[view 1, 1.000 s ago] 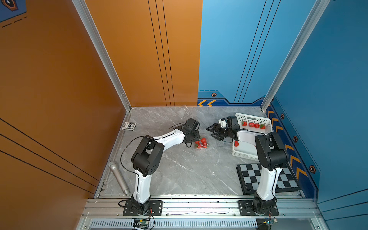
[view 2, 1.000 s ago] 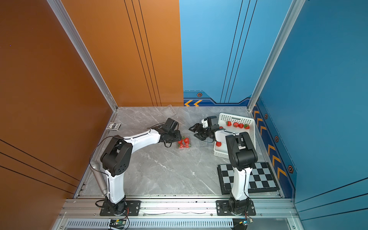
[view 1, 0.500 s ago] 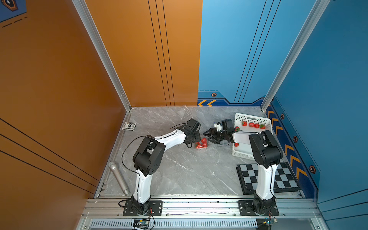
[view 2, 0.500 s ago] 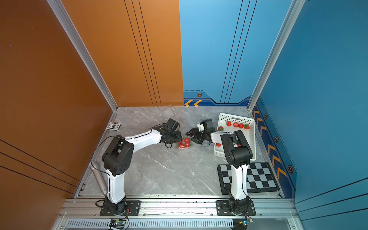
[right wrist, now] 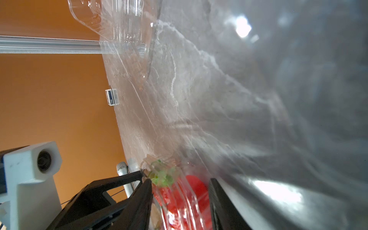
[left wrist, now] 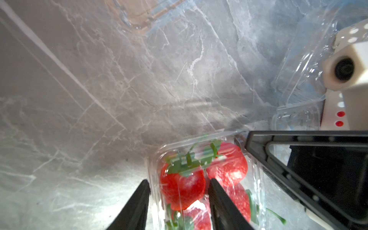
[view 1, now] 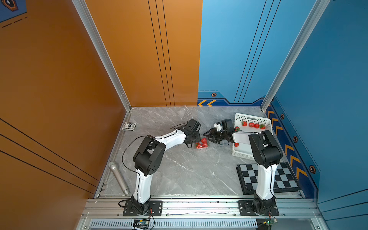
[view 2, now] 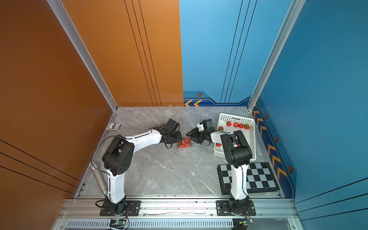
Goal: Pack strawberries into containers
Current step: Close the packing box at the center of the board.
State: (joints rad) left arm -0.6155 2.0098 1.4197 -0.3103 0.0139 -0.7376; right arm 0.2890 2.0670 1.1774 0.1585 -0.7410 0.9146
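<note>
Mid-table, the container (view 1: pixel 202 147) of strawberries (view 1: pixel 203 140) sits between both claws. The left gripper (left wrist: pixel 179 201) and right gripper (right wrist: pixel 180 199) each straddle its clear wall, fingers (left wrist: pixel 139 207) apart; whether either pinches it, I cannot tell. Its lid I can't make out. Beyond, loose strawberries (view 1: pixel 252 125) lie in the white basket (view 1: pixel 267 124), some half hidden by the right arm (view 1: pixel 264 151).

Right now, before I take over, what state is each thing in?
Filled box: on the table, holds strawberries, lid unclear.
Left gripper: jaws part open astride the box, grip unclear.
Right gripper: jaws either side of the box, grip unclear.
Empty box: at the back, nothing in it.
Basket: more strawberries loose inside.
Microphone: lying flat.
</note>
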